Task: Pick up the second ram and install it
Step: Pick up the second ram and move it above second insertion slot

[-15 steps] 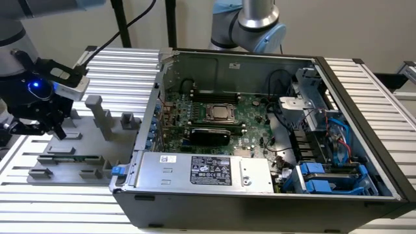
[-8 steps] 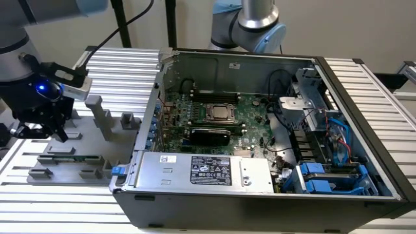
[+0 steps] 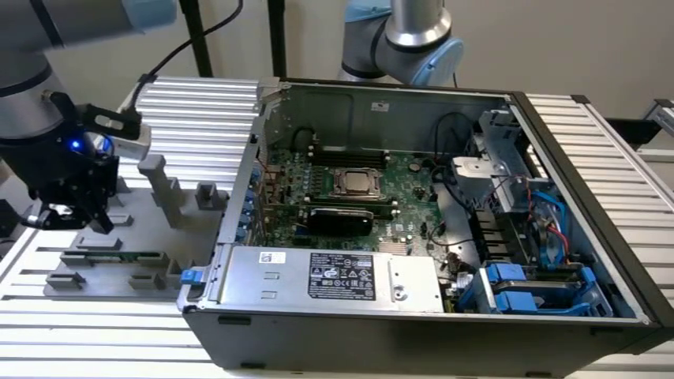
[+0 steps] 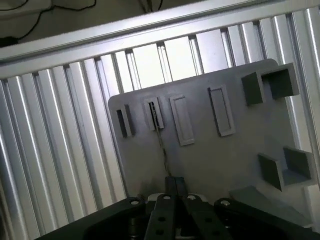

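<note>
The gripper (image 4: 175, 187), fingers pressed together and empty, hovers over the second ram (image 3: 110, 257); the stick stands edge-up near the fixture tray (image 3: 135, 235) edge, its long axis running out from beneath the fingers.

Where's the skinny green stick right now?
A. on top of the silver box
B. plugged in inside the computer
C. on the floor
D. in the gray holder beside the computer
D: the second ram sits in the gray holder, outside the computer case, toward the exterior view's left.
</note>
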{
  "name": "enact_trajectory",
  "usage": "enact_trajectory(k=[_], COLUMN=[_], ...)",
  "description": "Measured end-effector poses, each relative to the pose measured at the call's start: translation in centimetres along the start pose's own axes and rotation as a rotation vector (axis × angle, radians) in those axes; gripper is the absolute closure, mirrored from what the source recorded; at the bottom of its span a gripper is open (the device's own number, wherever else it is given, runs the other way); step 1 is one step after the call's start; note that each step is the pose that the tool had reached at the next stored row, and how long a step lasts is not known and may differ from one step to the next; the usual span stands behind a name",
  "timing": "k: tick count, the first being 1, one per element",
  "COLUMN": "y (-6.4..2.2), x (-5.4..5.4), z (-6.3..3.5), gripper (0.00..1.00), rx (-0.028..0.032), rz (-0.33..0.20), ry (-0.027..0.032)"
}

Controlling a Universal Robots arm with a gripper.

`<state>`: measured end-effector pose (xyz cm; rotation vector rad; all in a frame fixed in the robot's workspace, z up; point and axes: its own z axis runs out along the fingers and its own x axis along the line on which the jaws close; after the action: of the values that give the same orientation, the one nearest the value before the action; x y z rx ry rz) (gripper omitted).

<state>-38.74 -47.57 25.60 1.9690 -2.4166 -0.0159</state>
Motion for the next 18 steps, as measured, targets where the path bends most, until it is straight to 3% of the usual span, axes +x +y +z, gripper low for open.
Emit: enact_trajectory(k=[14,18], y=[-0.01,-0.03], x=[-0.01,0.11], z=[0.68,0.83], gripper=[1.00,1.00], rx=[0.0037,0.0036], rz=[-0.254,-0.274], ry=[0.0026,0.0004])
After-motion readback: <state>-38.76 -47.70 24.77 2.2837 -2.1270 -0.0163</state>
